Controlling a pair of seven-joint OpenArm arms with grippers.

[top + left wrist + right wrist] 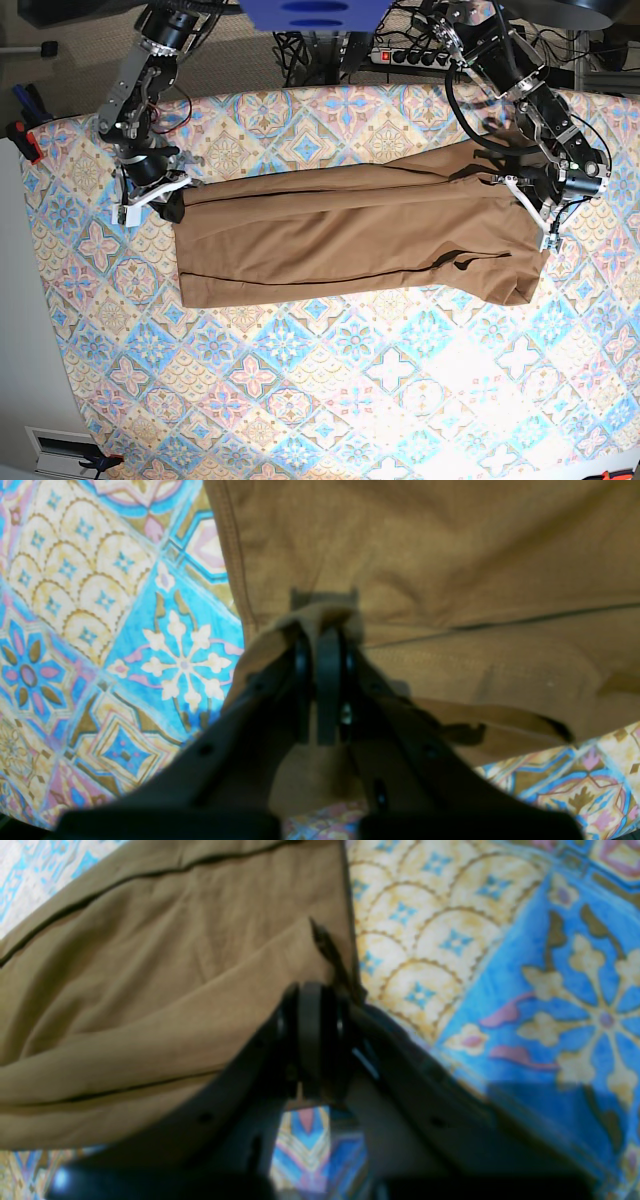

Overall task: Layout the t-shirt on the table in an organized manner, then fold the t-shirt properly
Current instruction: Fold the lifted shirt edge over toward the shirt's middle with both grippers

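The tan t-shirt lies stretched across the patterned table, its long axis running from one arm to the other. The left hand is clamped on fabric at one end, and the right hand pinches the opposite edge, each arm at its own end.

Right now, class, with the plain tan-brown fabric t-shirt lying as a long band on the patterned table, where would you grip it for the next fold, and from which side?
Probably the tan-brown t-shirt's two short ends, approaching from outside each end. The left gripper and right gripper already pinch fabric there.
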